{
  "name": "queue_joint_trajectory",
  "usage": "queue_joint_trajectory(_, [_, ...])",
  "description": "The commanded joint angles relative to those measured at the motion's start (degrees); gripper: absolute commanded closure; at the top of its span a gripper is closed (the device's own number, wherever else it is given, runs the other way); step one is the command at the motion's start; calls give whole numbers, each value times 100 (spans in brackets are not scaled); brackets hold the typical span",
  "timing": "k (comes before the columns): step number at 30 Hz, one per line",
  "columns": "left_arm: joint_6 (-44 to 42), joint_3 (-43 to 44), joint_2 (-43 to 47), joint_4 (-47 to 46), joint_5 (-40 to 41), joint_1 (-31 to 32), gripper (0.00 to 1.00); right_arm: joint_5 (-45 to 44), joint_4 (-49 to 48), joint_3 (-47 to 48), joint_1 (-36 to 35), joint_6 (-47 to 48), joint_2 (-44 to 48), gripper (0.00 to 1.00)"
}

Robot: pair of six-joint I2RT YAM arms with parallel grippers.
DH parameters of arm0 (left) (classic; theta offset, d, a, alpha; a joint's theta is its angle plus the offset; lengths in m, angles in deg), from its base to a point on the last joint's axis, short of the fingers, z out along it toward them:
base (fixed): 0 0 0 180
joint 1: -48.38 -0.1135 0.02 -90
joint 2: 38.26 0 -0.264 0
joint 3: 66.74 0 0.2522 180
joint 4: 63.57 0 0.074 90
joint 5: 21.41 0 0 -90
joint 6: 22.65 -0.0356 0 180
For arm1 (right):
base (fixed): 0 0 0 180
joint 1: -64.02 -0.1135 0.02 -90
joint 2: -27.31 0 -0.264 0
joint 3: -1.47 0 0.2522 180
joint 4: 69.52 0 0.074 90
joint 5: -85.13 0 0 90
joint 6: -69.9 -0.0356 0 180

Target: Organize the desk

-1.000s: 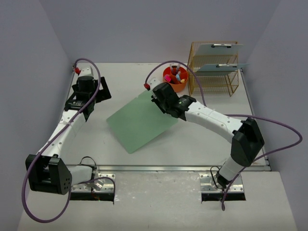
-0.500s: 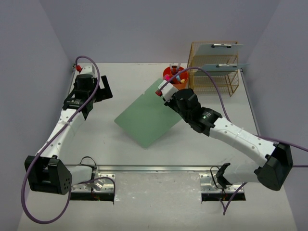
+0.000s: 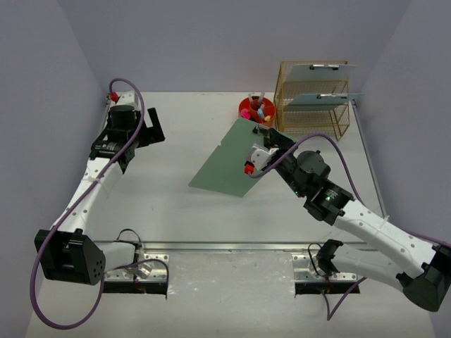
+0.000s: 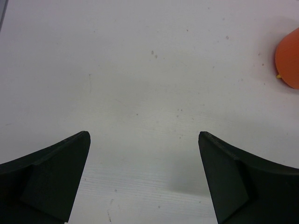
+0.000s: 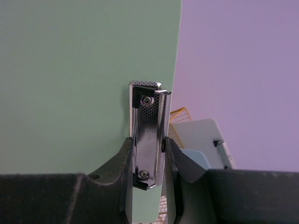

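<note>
The worktop (image 3: 176, 211), white and walled by lavender panels, fills the scene in front of the two arms. At its far left, the left hand (image 4: 144, 134) hangs over bare surface with its fingers spread wide and nothing between them. Near the middle, the right hand (image 5: 148, 142) pinches the metal clip (image 5: 147, 121) of a green clipboard (image 3: 229, 158), which is tilted steeply. Just behind it stands an orange cup (image 3: 257, 113) of pens, and to the right a gold wire rack (image 3: 313, 120) carries two pale clipboards (image 3: 320, 70).

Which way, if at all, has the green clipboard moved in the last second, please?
Yes. The green clipboard, held by the right gripper, has moved right, toward the gold wire rack, and tilted up.
</note>
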Motion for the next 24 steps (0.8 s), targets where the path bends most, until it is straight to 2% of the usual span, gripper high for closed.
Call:
queue_joint_trajectory(1, [-40, 253, 172, -122, -97, 21, 0, 430, -814, -32, 129, 1164, 357, 100])
queue_joint_trajectory(6, [-103, 202, 184, -199, -82, 95, 0, 816, -771, 178, 452, 1813, 244, 100])
queue_joint_trajectory(17, [-148, 127, 181, -313, -1, 141, 0, 1791, -1385, 671, 1754, 3007, -533, 100])
queue_joint_trajectory(24, [-148, 77, 157, -393, -18, 141, 0, 2332, -1417, 870, 2395, 3275, -524, 100])
